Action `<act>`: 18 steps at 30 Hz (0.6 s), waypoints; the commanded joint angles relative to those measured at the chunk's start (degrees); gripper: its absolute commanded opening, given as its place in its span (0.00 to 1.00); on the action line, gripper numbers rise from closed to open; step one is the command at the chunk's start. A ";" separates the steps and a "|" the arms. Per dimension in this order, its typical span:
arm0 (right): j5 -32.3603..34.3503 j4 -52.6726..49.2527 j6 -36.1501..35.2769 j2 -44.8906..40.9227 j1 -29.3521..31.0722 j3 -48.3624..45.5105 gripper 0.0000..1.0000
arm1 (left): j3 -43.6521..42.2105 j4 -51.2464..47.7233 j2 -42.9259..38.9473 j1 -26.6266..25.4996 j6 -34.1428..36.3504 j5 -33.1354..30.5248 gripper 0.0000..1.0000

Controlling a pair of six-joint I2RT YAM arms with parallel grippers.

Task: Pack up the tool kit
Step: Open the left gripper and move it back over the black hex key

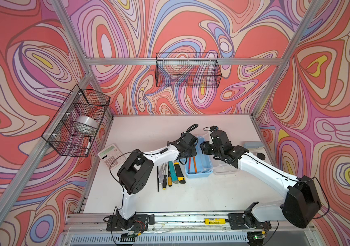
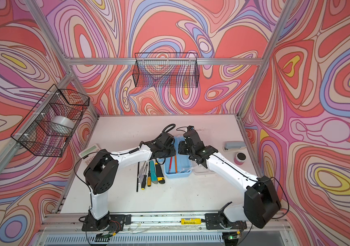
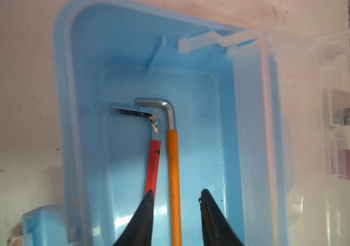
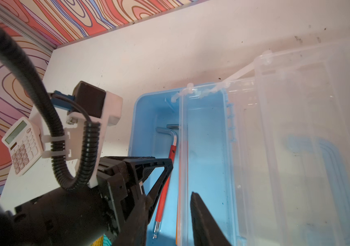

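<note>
two hex keys (image 3: 174,166) in blue box (image 3: 191,53); screwdrivers (image 1: 164,180), utility knives (image 1: 179,172) outside; left gripper (image 3: 176,191) fingers apart, right gripper (image 1: 204,148) fingers apart.

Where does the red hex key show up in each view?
Top view: red hex key inside the blue box.
Top view: same spot.
Left wrist: on the box floor.
Right wrist: on the box floor.
Shared landmark: orange hex key lying alongside it.
</note>
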 commanded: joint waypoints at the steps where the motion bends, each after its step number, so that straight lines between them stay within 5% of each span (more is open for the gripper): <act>1: -1.18 0.98 -1.28 0.38 -0.33 1.49 0.36 | 1.79 0.11 -4.96 0.07 3.24 -0.71 0.38; 11: -3.05 1.49 -2.20 1.78 -0.35 3.34 0.34 | -6.50 -4.25 -16.70 0.28 11.56 -7.99 0.38; 18: -2.45 -1.14 -1.34 0.16 0.15 3.50 0.34 | -17.36 -9.77 -29.96 6.54 13.76 -9.20 0.40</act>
